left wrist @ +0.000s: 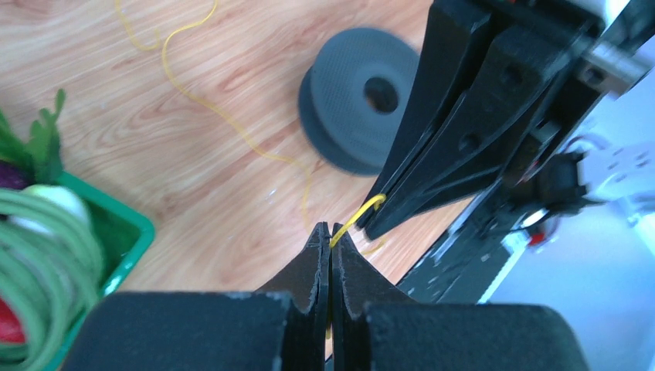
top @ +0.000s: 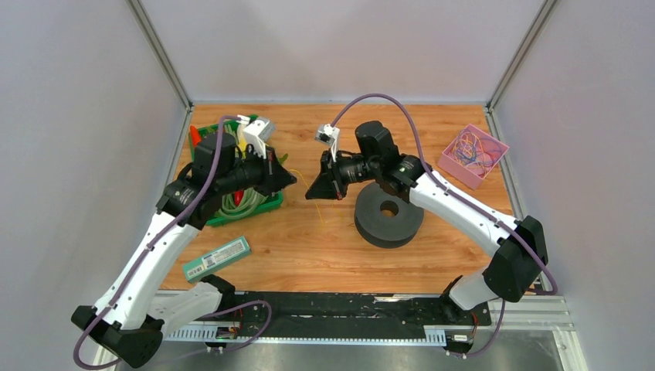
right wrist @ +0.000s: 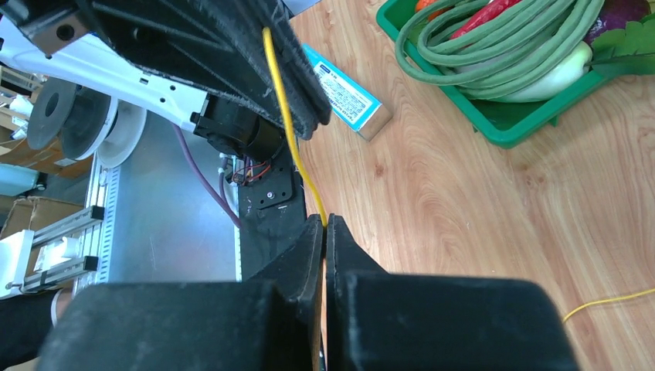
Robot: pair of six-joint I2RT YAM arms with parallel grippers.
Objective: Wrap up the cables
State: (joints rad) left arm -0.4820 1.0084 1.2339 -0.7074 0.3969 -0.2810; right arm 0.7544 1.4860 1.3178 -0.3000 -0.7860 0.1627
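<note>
Starting at the near edge: two arms rise from their bases, and just beyond the left one lies a single teal carton, flat on the wood. Further in sits one black spool on its side, tucked under the right arm. Above the middle of the table the two grippers meet nose to nose. The left gripper has its jaws pressed tight together, pinching one yellow cable right at the tips. The right gripper is clamped just as tight on the same strand, with no gap between its fingers. Only a short arc of cable spans the space between the two tips, and the loose rest trails in curls across the bare table beside the spool. Behind the left arm, one green basket holds coiled long beans and other vegetables. At the far right, one pink tray holds a tangle of coloured cables, well apart from both grippers.
</note>
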